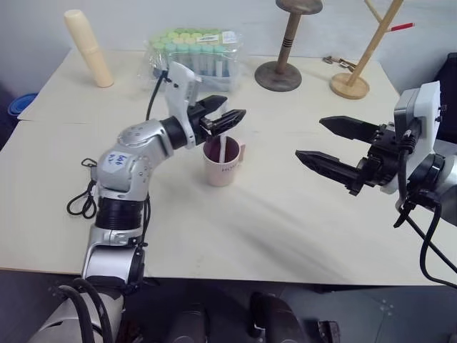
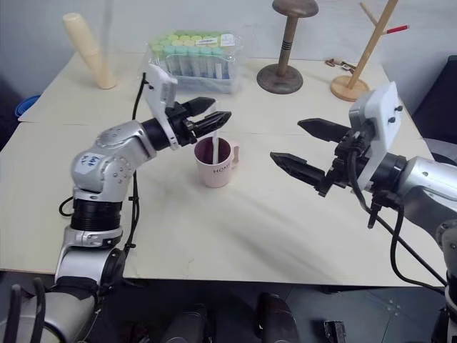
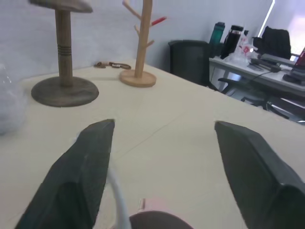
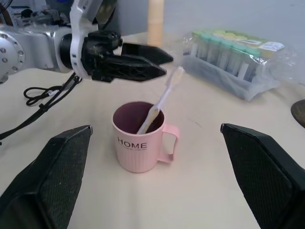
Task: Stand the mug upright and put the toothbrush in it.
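I'm seeing the pink HOME mug (image 4: 138, 145) standing upright mid-table with the toothbrush (image 4: 161, 103) leaning inside, bristle end up. My left gripper (image 4: 155, 64) is hovering just above the brush head, fingers apart, gripping nothing. My right gripper (image 1: 321, 143) is hanging well off to the side, spread wide.

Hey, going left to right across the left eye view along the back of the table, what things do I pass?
Cream cylinder → pack of capped tubes → dark wooden stand → light wooden rack.
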Controlling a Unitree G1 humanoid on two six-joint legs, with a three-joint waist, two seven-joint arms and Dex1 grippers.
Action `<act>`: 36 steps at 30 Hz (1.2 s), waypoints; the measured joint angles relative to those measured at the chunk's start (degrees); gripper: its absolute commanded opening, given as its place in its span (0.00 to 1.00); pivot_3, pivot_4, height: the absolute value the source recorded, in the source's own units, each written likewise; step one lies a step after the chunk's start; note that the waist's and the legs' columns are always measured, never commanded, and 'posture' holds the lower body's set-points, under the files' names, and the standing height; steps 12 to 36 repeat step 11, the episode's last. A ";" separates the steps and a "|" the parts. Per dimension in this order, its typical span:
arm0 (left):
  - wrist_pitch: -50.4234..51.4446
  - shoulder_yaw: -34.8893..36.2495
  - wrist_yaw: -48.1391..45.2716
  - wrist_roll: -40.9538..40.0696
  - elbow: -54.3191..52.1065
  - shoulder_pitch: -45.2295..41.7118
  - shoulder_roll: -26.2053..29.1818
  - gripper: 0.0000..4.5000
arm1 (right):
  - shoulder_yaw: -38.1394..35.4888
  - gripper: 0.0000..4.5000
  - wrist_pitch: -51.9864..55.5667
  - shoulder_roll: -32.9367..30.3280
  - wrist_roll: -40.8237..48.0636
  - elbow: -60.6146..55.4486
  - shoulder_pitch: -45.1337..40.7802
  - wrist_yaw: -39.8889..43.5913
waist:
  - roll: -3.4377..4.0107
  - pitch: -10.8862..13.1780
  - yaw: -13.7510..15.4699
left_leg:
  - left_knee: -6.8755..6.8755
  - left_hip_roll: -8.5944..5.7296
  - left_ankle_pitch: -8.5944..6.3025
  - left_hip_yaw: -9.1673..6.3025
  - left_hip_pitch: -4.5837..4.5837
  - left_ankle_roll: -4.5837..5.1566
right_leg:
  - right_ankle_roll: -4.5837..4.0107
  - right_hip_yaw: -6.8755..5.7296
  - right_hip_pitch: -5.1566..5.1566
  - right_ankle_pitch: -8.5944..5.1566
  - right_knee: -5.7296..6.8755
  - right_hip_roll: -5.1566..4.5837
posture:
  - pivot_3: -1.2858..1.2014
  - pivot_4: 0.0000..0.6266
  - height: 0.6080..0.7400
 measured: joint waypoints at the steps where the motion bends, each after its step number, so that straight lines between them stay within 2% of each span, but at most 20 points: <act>1: 1.18 0.94 -2.19 -1.10 -0.63 -0.02 3.24 0.99 | -0.13 1.00 -0.12 -0.48 -0.17 0.87 0.57 1.52 | 0.00 0.00 -0.18 | -0.03 0.03 0.00 0.02 0.01 0.00 | 0.00 0.01 -0.01 0.00 -0.02 0.04 | 0.52 0.24 1.00; 4: 4.82 2.73 -14.22 -4.41 -0.84 0.18 18.43 0.99 | -0.69 1.00 -0.45 -3.68 -1.88 3.75 2.57 8.16 | 0.02 0.01 -0.90 | -0.16 0.07 0.00 0.07 0.05 0.00 | -0.06 0.01 -0.05 -0.04 -0.06 0.12 | 0.52 0.24 1.00; 5: 4.03 3.55 -20.76 -4.92 -0.81 1.13 25.58 0.99 | -0.87 1.00 -0.96 -5.11 -3.18 5.24 3.38 11.58 | 0.02 0.01 -1.23 | -0.23 0.06 0.00 0.11 0.07 0.00 | -0.07 0.01 -0.06 -0.04 -0.10 0.12 | 0.52 0.24 1.00; 7: 0.11 4.12 -31.28 -3.78 0.21 3.93 36.24 0.99 | -1.02 1.00 -1.99 -7.39 -5.97 7.93 4.55 17.17 | 0.04 0.00 -1.34 | -0.30 0.03 0.00 0.17 0.11 0.00 | -0.07 0.02 -0.01 -0.05 -0.24 0.11 | 0.52 0.24 1.00; 10: -5.79 3.53 -41.71 -0.86 4.02 9.49 45.21 0.99 | -0.04 1.00 -3.69 -8.96 -9.15 11.21 4.35 23.46 | 0.05 0.00 -0.86 | -0.22 0.02 0.00 0.16 0.09 0.00 | -0.06 0.03 0.00 -0.04 -0.22 0.10 | 0.52 0.24 1.00; 11: -7.21 3.49 -43.54 -0.12 5.32 10.43 46.38 0.99 | 0.47 1.00 -4.39 -9.03 -10.22 12.57 4.09 24.88 | 0.04 0.01 -0.45 | -0.15 0.04 0.00 0.16 0.05 0.00 | -0.05 0.03 0.00 -0.03 -0.21 0.12 | 0.52 0.24 1.00; 36: -7.21 3.49 -43.54 -0.12 5.32 10.43 46.38 0.99 | 0.47 1.00 -4.39 -9.03 -10.22 12.57 4.09 24.88 | 0.04 0.01 -0.45 | -0.15 0.04 0.00 0.16 0.05 0.00 | -0.05 0.03 0.00 -0.03 -0.21 0.12 | 0.52 0.24 1.00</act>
